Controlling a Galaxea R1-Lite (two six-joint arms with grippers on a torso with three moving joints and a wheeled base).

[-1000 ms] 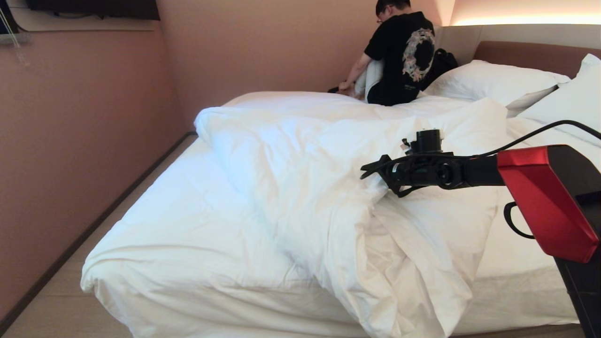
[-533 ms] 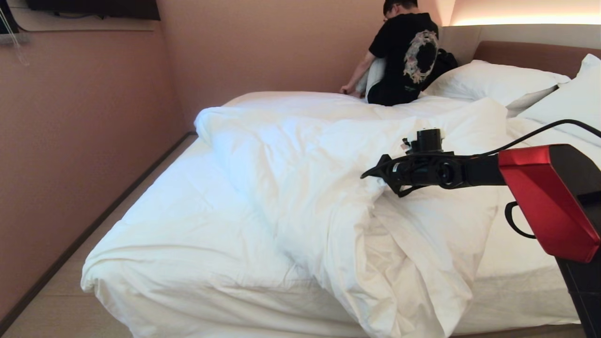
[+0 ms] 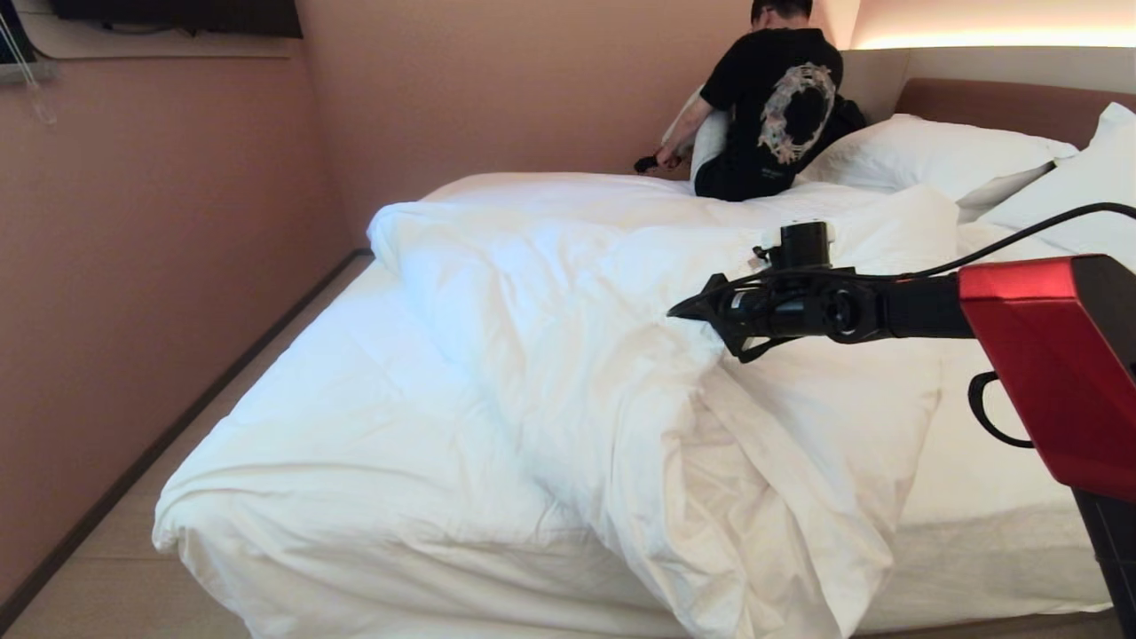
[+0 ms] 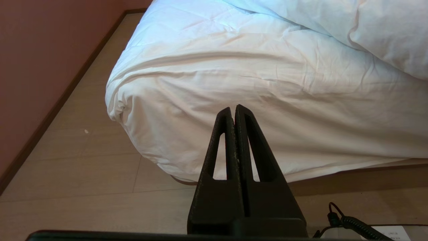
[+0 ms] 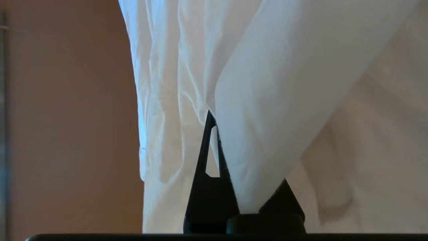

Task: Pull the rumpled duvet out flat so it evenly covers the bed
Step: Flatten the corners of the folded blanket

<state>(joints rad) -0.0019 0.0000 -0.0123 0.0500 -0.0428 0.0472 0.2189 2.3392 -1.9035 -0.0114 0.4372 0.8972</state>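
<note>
Pale wood floor (image 4: 83,174) is lying nearest, where the left gripper (image 4: 233,110) is hanging idle with its 2 fingers pressed together on nothing. Beyond it, the right gripper (image 3: 688,311) is pinching a soft fold of the puffy, wrinkled white duvet (image 3: 568,355), heaped along the middle of the bed (image 3: 994,532). Judging from this, the grasp step is ending, and the next move is calling for a slow, level pull toward the bare side.

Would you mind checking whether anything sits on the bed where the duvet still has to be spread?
Yes: a person sits on the bed by the pillows; the duvet lies bunched short of there.
</note>
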